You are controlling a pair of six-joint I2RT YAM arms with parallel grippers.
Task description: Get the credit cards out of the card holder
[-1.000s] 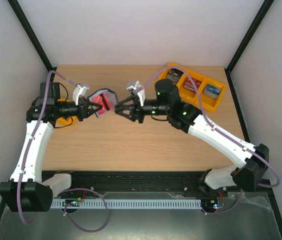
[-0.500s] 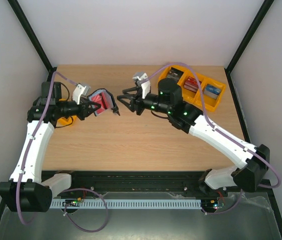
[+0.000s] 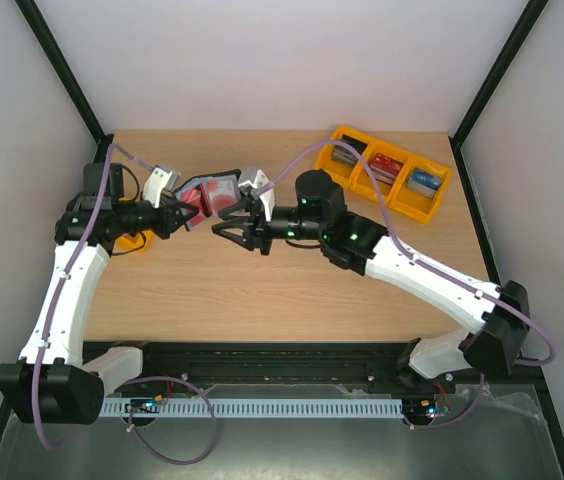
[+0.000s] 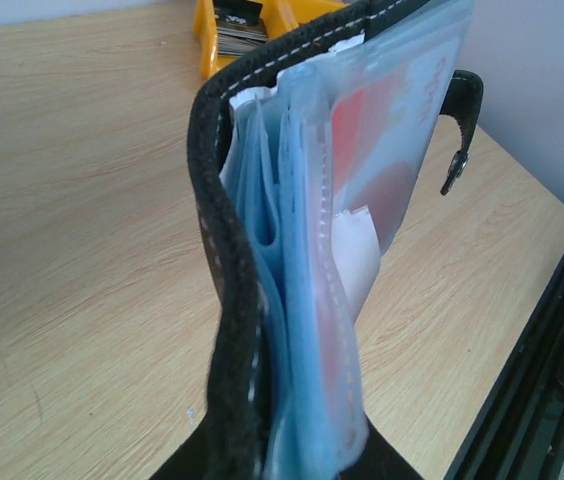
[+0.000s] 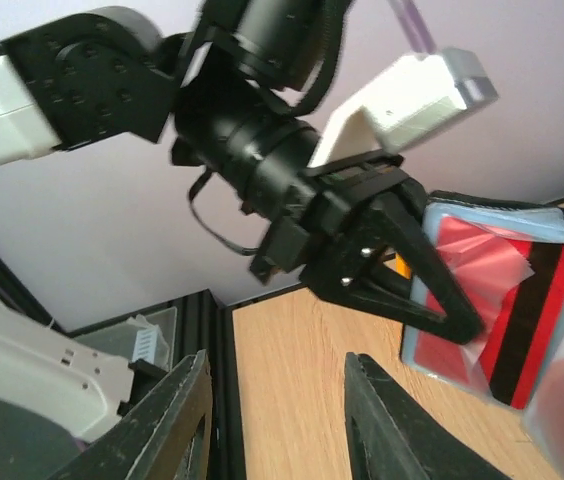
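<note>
My left gripper (image 3: 180, 215) is shut on the lower edge of the black card holder (image 3: 212, 192) and holds it open above the table's left side. In the left wrist view the card holder (image 4: 227, 300) stands upright in the left gripper (image 4: 292, 462). Its blue clear pockets fan out, and a pale credit card (image 4: 387, 125) with red blotches shows through one of them. The snap tab (image 4: 459, 125) hangs at the right. My right gripper (image 3: 234, 235) is open just right of the holder, with nothing between its fingers. Seen from the right wrist, the right gripper (image 5: 282, 430) faces the holder (image 5: 507, 300), where red cards show.
A yellow tray (image 3: 438, 198) with three compartments of stacked cards sits at the back right, and its corner (image 4: 205, 45) shows behind the holder. A small orange item (image 3: 132, 241) lies under the left arm. Black frame posts and white walls enclose the table.
The right gripper has swung left and come close beside the card holder, its jaws a little narrower. The left gripper keeps its hold, and the holder has tipped slightly.
</note>
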